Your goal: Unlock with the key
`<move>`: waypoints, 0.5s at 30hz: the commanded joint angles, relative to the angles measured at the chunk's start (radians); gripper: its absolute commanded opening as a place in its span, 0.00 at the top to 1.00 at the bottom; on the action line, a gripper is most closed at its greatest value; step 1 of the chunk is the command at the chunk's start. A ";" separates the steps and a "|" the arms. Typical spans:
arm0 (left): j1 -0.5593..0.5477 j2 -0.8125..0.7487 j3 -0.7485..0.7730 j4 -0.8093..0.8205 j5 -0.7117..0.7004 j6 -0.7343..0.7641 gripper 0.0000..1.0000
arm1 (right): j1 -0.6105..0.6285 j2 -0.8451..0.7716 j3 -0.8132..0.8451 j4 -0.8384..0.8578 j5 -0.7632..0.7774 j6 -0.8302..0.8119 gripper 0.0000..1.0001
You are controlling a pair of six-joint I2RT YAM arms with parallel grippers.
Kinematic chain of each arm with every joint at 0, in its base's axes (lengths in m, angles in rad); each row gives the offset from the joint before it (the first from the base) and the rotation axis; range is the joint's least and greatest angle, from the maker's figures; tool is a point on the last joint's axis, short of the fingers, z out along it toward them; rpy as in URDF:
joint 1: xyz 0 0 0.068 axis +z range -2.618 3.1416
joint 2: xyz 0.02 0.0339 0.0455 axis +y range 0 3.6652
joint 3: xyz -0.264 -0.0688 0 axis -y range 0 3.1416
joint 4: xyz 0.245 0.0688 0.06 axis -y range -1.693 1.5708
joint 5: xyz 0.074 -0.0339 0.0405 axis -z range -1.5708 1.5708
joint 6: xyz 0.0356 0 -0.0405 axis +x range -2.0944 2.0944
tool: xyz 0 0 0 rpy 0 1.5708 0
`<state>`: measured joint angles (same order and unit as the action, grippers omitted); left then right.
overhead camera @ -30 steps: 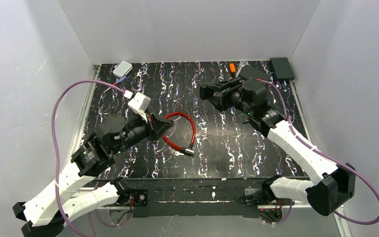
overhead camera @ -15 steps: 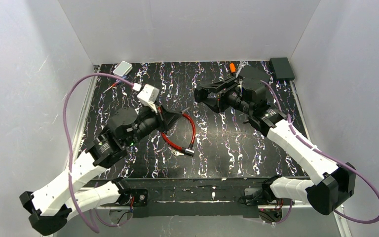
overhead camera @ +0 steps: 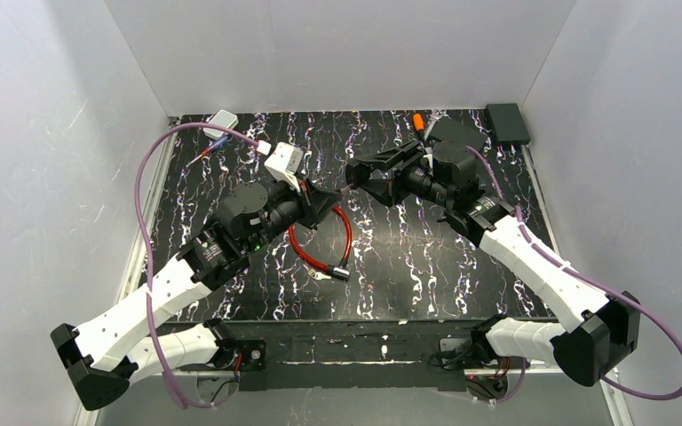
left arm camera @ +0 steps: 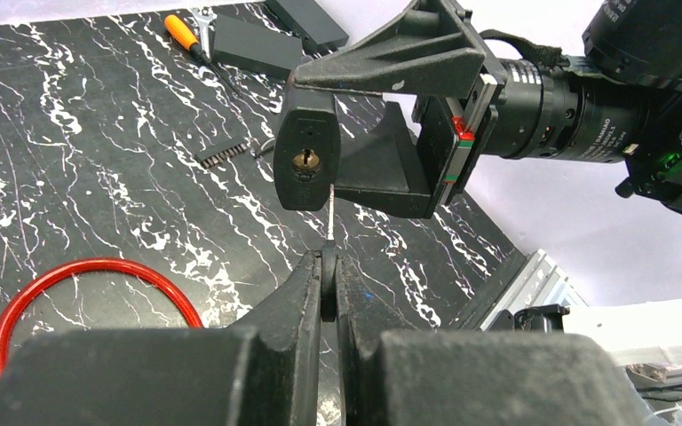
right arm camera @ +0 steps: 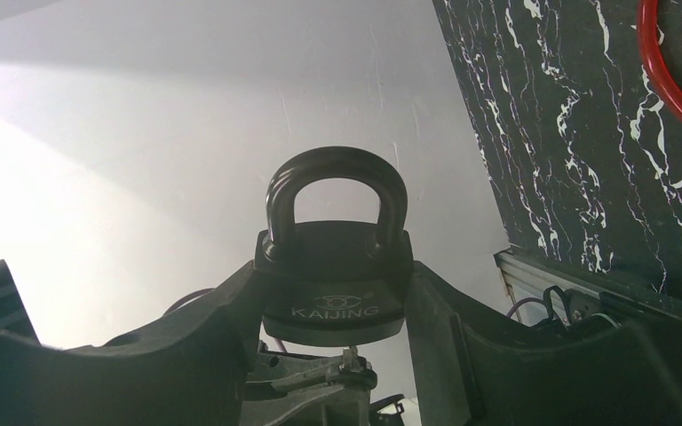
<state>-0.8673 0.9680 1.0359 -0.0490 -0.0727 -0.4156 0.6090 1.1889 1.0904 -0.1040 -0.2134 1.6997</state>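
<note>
While both arms are meeting over the middle of the table point(overhead camera: 408, 266), the left arm is reaching diagonally from the near left corner with its wrist pointing toward the far right. The right arm is running up from the near right corner and folding back leftward, so its gripper is facing the left one.

The right gripper point(overhead camera: 355, 173) is clamping the padlock point(left arm camera: 306, 160) by its narrow sides. It is holding the padlock in the air with the shackle pointing away from the left gripper and the keyhole face turned to the left arm. The left gripper point(left arm camera: 327, 266) is pinching almost fully closed on the key point(left arm camera: 329, 213), with the thin blade sticking out toward the padlock. The key tip is sitting right at the padlock's keyhole face, just beside the keyhole; cannot tell if it is touching.

A red cable loop point(overhead camera: 320, 240) is lying on the table below the left gripper. An orange tool point(overhead camera: 418, 122) is lying near the far edge.
</note>
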 commanded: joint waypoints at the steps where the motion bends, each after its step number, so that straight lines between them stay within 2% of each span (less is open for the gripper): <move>1: -0.002 -0.009 0.018 0.043 -0.041 0.017 1.00 | 0.001 -0.022 0.045 0.128 -0.024 0.019 0.99; 15: -0.003 0.005 0.014 0.078 -0.072 0.037 1.00 | 0.016 -0.006 0.034 0.148 -0.024 0.017 0.99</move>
<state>-0.8673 0.9737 1.0359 -0.0204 -0.1177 -0.3965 0.6147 1.1893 1.0904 -0.1020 -0.2161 1.6993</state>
